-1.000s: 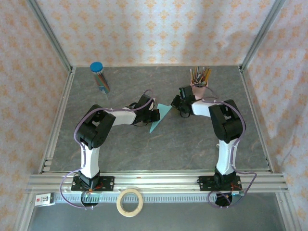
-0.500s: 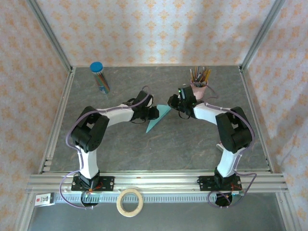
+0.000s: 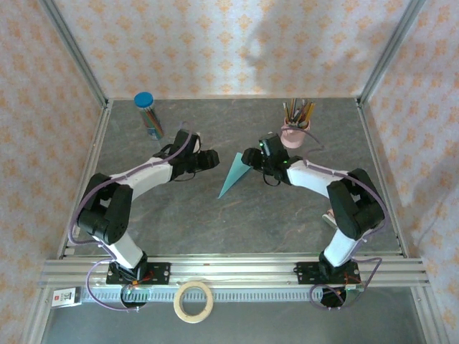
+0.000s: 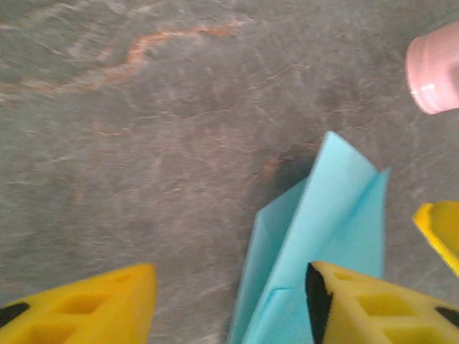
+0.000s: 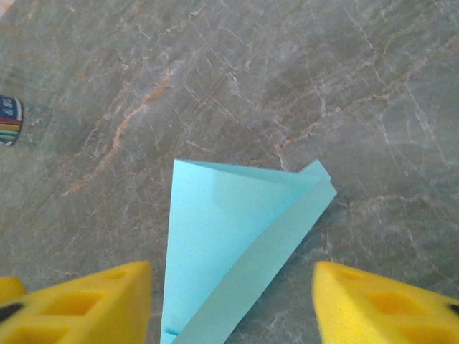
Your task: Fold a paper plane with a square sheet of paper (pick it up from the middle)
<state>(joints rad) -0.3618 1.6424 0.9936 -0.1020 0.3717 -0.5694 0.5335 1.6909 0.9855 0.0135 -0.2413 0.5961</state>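
The paper plane (image 3: 233, 174), a narrow dart of creased light turquoise paper, lies on the grey table between my two grippers. My left gripper (image 3: 211, 159) stands open just left of it, nothing between its fingers. In the left wrist view the paper plane (image 4: 315, 244) reaches up past the tip of the right yellow finger (image 4: 373, 304) of my left gripper (image 4: 229, 304). My right gripper (image 3: 248, 155) is open at the plane's upper right end. From the right wrist, the paper plane (image 5: 229, 236) lies free between the spread fingers of my right gripper (image 5: 233, 304).
A pink cup (image 3: 295, 130) with pencils stands behind the right gripper. A blue-capped tube (image 3: 148, 115) of pencils stands at the back left. A tape roll (image 3: 194, 301) lies on the front rail. Aluminium frame posts and patterned walls surround the table.
Both grippers have opened and let go of the paper plane. The left gripper has drawn back to the left; the plane now lies on the table.
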